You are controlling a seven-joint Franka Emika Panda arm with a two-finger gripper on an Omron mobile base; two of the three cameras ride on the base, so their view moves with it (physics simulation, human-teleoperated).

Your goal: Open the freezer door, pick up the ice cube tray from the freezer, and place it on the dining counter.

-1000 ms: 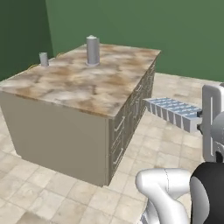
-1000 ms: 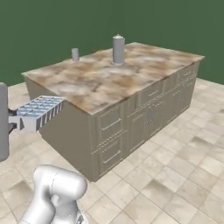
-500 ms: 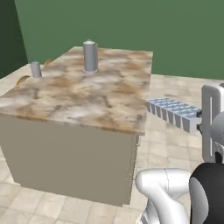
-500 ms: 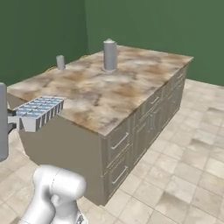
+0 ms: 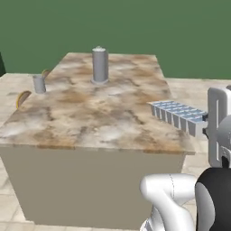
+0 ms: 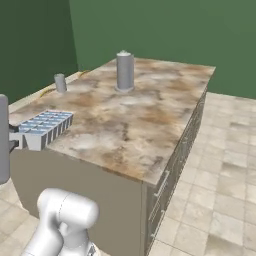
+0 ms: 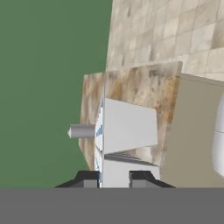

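one ice cube tray (image 5: 177, 116) in fingers (image 7: 87, 178); two grey canisters (image 5: 99, 65) on dining counter (image 5: 90, 122).

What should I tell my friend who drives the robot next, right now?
Gripper: shut on the ice cube tray, held by one end and level in the air.
Tray: at the near edge of the dining counter, over its corner in the right base view; not resting on it.
On the counter: a tall grey canister and a small grey cup, both far from the tray.
Done: tray is out of the freezer and carried here.
Left: move it over bare countertop, lower it, open the fingers, back away.
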